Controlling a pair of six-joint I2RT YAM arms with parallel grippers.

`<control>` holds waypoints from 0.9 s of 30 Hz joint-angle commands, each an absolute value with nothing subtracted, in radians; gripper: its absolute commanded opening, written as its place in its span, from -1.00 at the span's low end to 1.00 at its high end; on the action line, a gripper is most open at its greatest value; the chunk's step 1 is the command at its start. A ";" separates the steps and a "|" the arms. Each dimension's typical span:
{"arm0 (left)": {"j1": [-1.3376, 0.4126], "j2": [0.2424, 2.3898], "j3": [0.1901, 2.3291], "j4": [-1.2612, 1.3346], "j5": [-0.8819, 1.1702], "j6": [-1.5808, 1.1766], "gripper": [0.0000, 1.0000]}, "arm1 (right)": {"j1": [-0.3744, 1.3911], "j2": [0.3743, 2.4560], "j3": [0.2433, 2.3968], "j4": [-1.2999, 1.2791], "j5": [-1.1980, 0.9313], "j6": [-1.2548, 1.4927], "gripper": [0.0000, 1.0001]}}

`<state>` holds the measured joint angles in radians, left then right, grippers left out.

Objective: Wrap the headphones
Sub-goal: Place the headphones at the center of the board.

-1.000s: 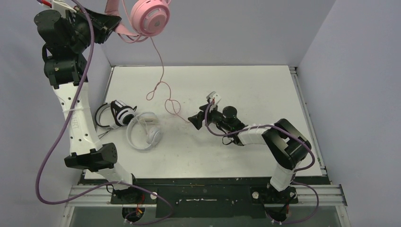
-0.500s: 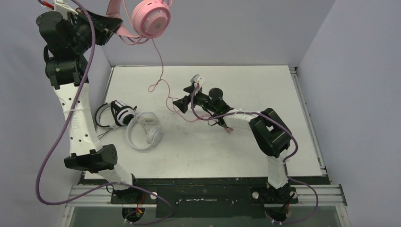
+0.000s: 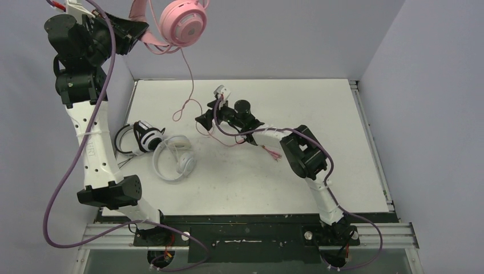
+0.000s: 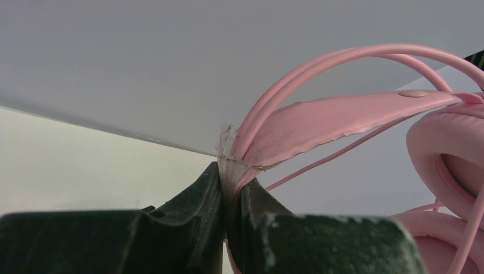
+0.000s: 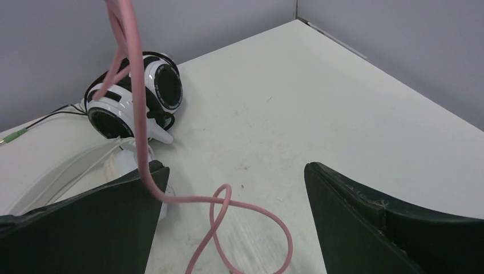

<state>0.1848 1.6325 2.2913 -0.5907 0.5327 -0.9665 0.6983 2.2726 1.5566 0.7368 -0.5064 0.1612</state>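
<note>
Headphones in three sets appeared in a grey-walled cell with a white worktop [image 3: 319,103], seen from above and from both wrists. The pink headphones [image 3: 181,21] hung high above the worktop's far left corner, pinched by the headband in the left end effector [image 4: 231,182], whose two dark fingers were closed tight on the band's frayed padded edge, with one ear cup dangling to the right. Their pink cable [image 3: 191,74] dropped from the ear cup to the worktop, curled into a loop, and ran on in loose bends under the right arm, ending near that arm's elbow. The right end effector [image 3: 204,121] reached low over the middle of the worktop toward the left, its jaws spread wide and gripping nothing; in its wrist view the cable ran down past the inner edge of one finger and lay in a loop on the surface between the two. The black-and-white headphones [image 3: 144,138] lay near the left edge with a thin black cable trailing beside them, and the white headphones [image 3: 174,160] lay just beside them, toward the near side.
</note>
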 commanded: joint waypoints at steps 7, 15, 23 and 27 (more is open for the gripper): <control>0.183 1.588 2.309 -0.489 0.532 -1.017 -1.00 | 0.707 2.223 1.537 0.820 -0.516 0.150 0.76; 0.188 1.583 2.291 -0.487 0.499 -1.007 -1.00 | 0.692 2.152 1.460 0.795 -0.445 0.167 -1.00; 0.234 1.674 2.319 -0.433 0.427 -1.070 -1.00 | 0.673 1.794 0.962 0.762 -0.343 0.210 -1.00; 0.241 1.719 2.362 -0.452 0.351 -1.063 -1.00 | 0.686 1.616 0.764 0.673 -0.330 0.268 -1.00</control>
